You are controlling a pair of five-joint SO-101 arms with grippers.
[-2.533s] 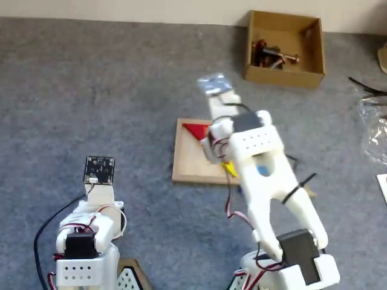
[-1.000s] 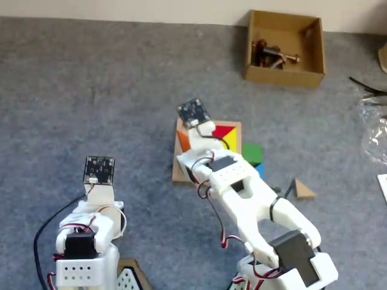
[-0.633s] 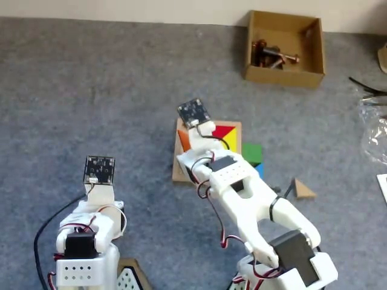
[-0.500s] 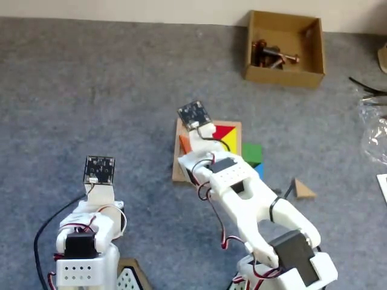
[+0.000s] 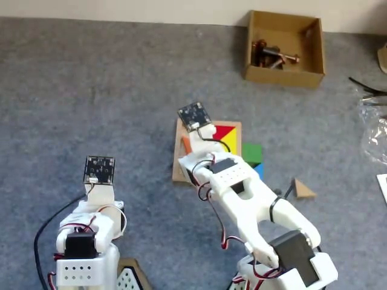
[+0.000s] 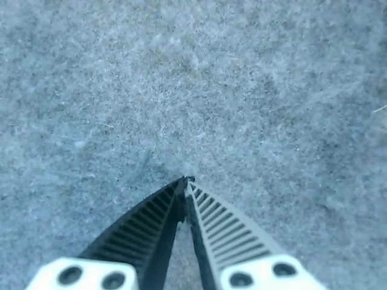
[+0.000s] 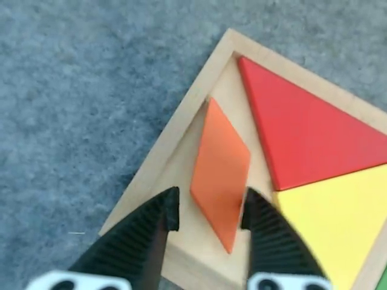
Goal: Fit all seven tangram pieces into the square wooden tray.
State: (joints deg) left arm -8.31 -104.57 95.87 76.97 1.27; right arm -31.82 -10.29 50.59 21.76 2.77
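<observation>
Your right gripper point(image 7: 208, 217) sits low over the square wooden tray point(image 7: 169, 142), its fingers point(image 7: 166, 220) spread to either side of the lower tip of the orange parallelogram point(image 7: 221, 175), with a sliver of bare wood showing between the piece and one finger. That orange piece lies flat inside the tray, along its left edge. Beside it is the big red triangle point(image 7: 308, 145), which fills the tray's far corner, and the yellow triangle point(image 7: 329, 223) butts against one of the red one's short sides. From the high view, a green square point(image 5: 252, 152) and a blue piece point(image 5: 259, 170) lie just outside the tray's right edge, and a tan triangle point(image 5: 302, 189) rests farther off on the grey felt surface point(image 5: 91, 90). Your left gripper point(image 6: 187, 181) points down at bare felt well apart from the tray, its fingers pressed together.
</observation>
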